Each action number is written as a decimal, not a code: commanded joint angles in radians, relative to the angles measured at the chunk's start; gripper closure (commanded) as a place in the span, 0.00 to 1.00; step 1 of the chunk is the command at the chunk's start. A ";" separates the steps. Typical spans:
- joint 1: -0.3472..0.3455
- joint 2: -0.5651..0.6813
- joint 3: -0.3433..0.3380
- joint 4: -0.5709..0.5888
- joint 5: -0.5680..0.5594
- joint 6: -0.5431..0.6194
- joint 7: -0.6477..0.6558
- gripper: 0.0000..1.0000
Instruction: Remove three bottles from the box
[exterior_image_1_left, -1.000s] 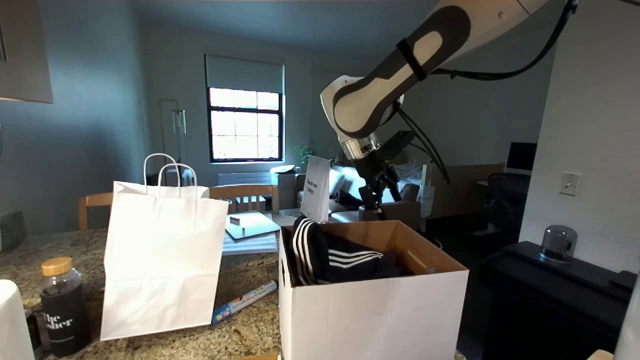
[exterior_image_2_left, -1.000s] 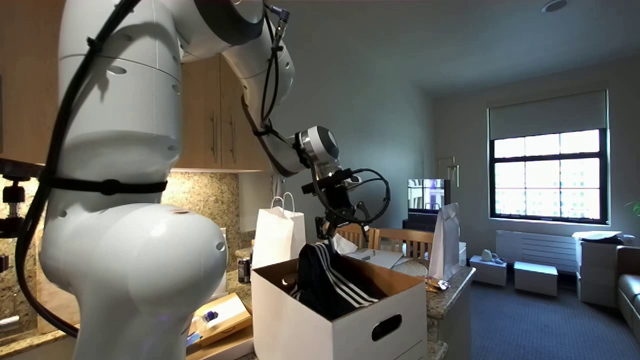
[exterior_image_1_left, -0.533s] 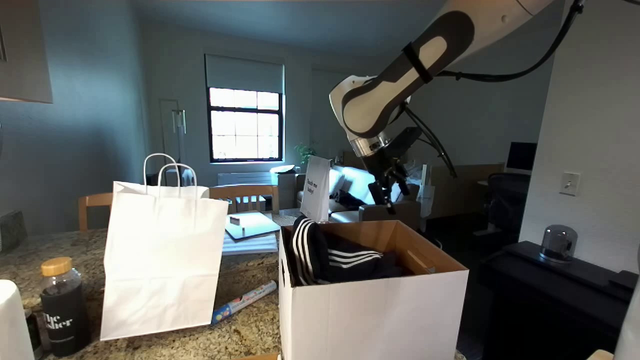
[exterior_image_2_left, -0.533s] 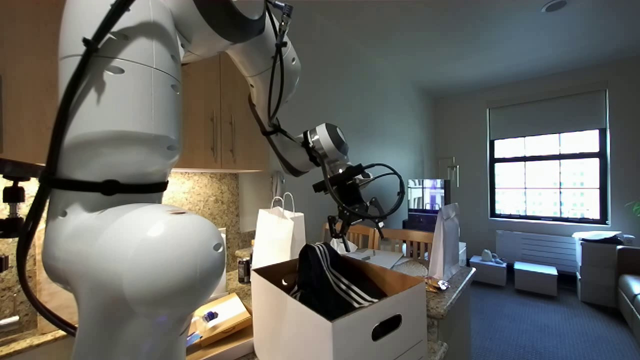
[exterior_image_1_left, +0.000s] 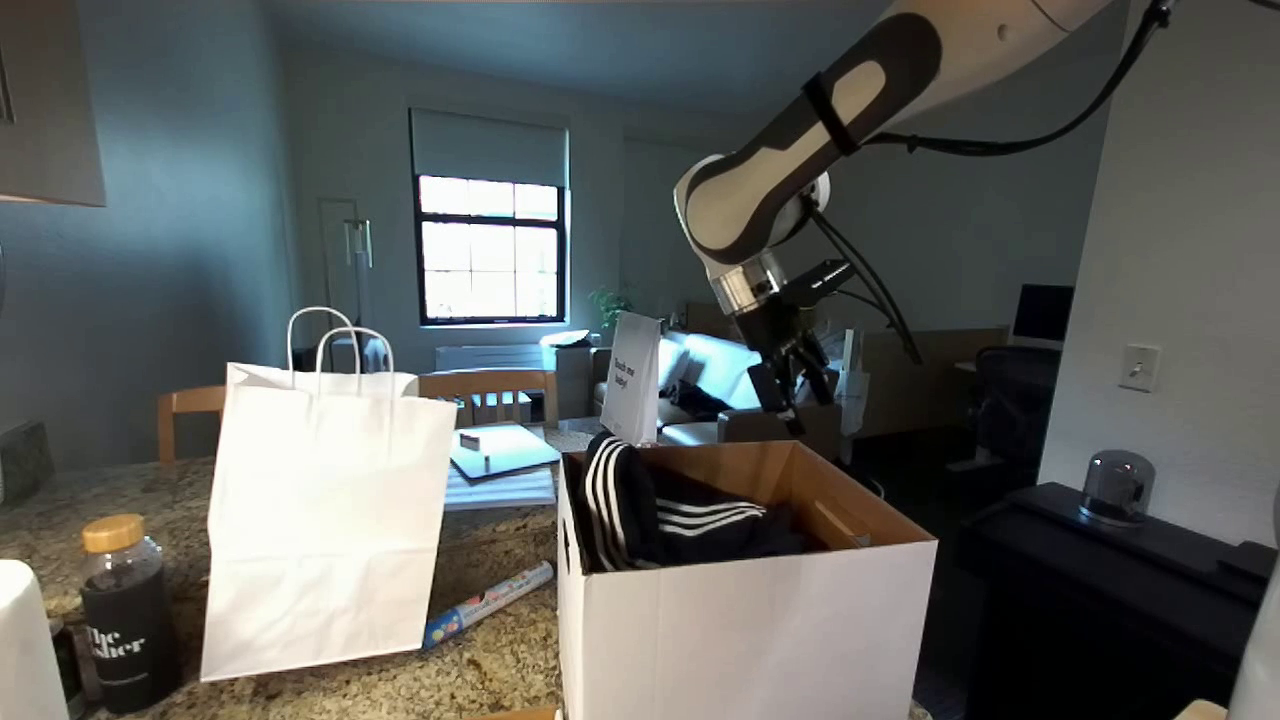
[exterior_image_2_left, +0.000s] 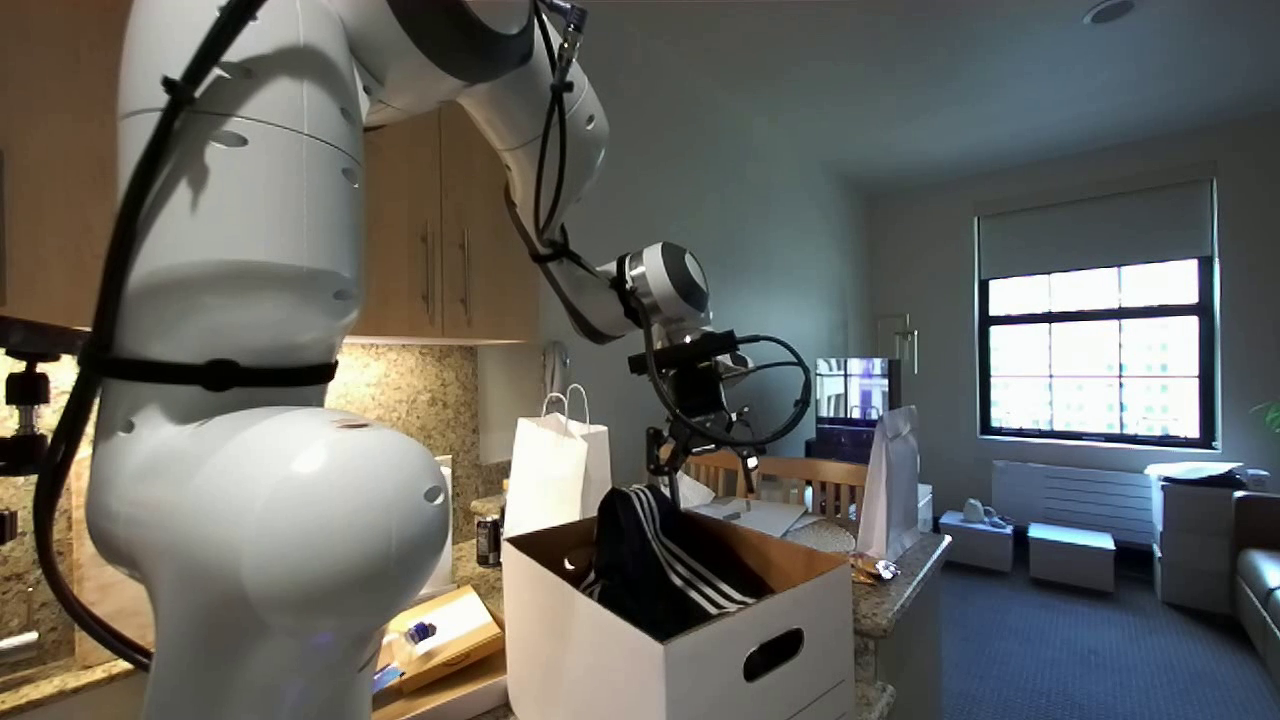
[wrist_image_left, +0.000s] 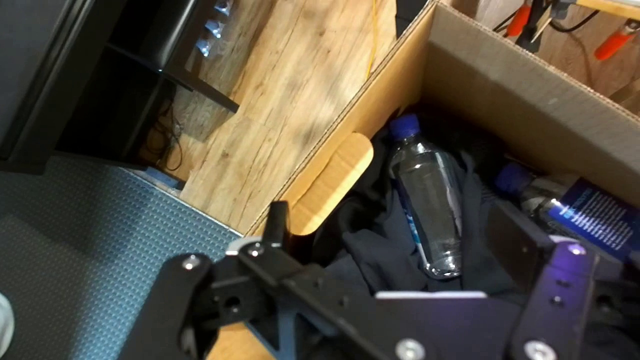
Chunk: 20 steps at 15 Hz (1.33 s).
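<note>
The white cardboard box (exterior_image_1_left: 745, 640) stands on the counter and shows in both exterior views (exterior_image_2_left: 590, 630). Dark cloth with white stripes (exterior_image_1_left: 700, 520) fills much of it. In the wrist view two clear bottles with blue caps lie on the cloth inside: one bottle (wrist_image_left: 430, 200) in the middle, another bottle (wrist_image_left: 582, 212) at right against the box wall, partly hidden by a finger. My gripper (wrist_image_left: 398, 235) is open and empty above the box, fingers spread either side of the middle bottle in the picture, apart from it. It also shows in both exterior views (exterior_image_1_left: 806, 408) (exterior_image_2_left: 712, 482).
A white paper bag (exterior_image_1_left: 330, 520) stands beside the box. A dark bottle with a wooden lid (exterior_image_1_left: 125, 620) and a blue tube (exterior_image_1_left: 490, 603) are on the counter. An open cardboard carton (exterior_image_2_left: 455, 650) holds what looks like a blue-capped bottle (exterior_image_2_left: 420, 632). Another white paper bag stands behind.
My gripper has moved to the right in both exterior views, staying above the box and open. The box and the cloth have not moved.
</note>
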 joint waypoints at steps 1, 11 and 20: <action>-0.019 0.004 0.002 -0.031 0.061 0.000 -0.050 0.00; 0.000 0.056 0.040 -0.133 0.230 0.357 -0.013 0.00; 0.005 0.166 0.044 -0.141 0.156 0.373 -0.018 0.00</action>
